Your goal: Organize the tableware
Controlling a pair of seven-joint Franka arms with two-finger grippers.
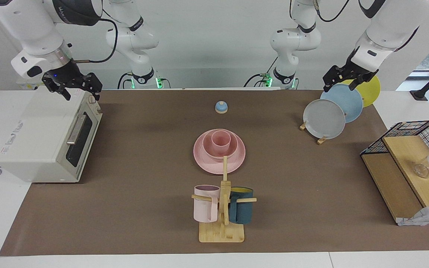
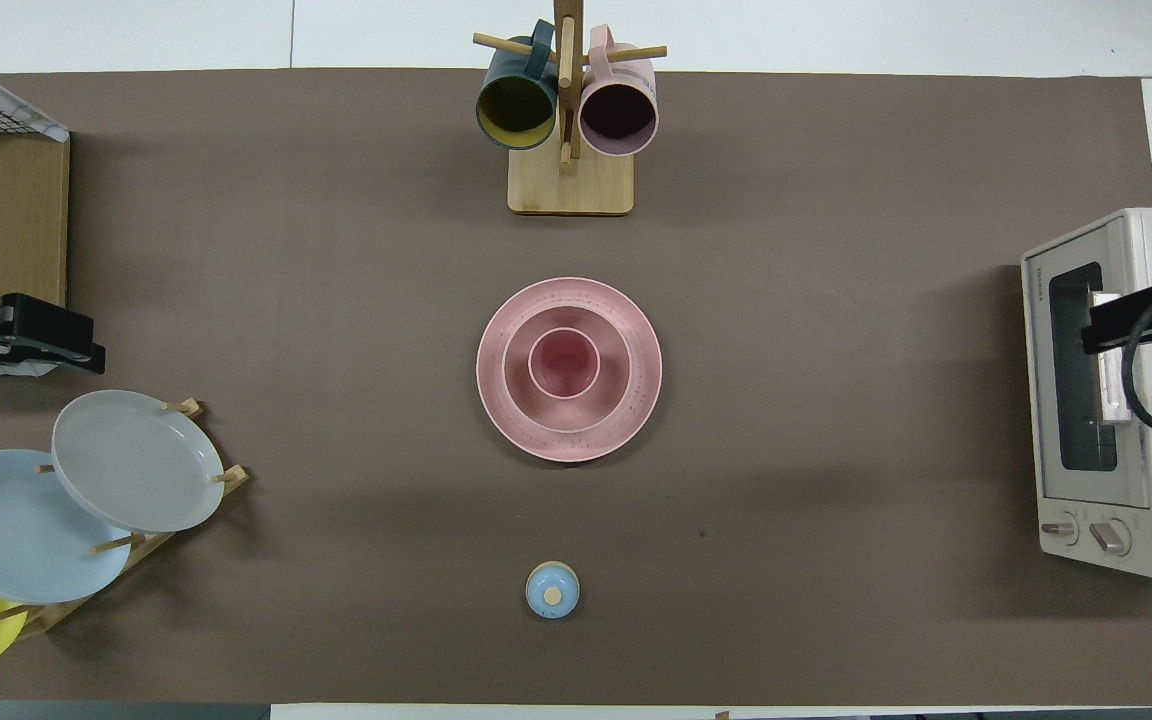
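A: Facing view. The pink plate (image 1: 219,153) lies flat at mid-table, the bowl (image 1: 220,146) sits in it, and the cup (image 1: 221,140) stands upright in the bowl. The nest is already stacked. It lies nearer to the robots than the mug tree (image 1: 222,208) and farther from them than the small blue bell (image 1: 221,107).

B: Grippers?

A: The right gripper (image 1: 73,86) hangs over the toaster oven (image 1: 47,136), fingers spread, holding nothing. The left gripper (image 1: 343,79) hangs over the plate rack (image 1: 333,111) with its grey, blue and yellow plates; it also looks parted and empty. Both are well apart from the pink set.

B: Overhead view?

A: It confirms concentric nesting: cup (image 2: 564,362) centred in bowl (image 2: 567,368), bowl centred on plate (image 2: 569,369). The left gripper (image 2: 56,345) shows at the rack's end of the table, the right gripper (image 2: 1121,325) over the oven (image 2: 1106,395).

B: Judgement on the step?

A: The stacking looks done; what remains, if anything, is parking the arms or shifting the whole stack. If shifting it, I would grip the plate's rim low and level, since the cup merely stands loose and could tip. Come in from the open table on the robots' side and avoid the tree's pegs (image 1: 250,200).
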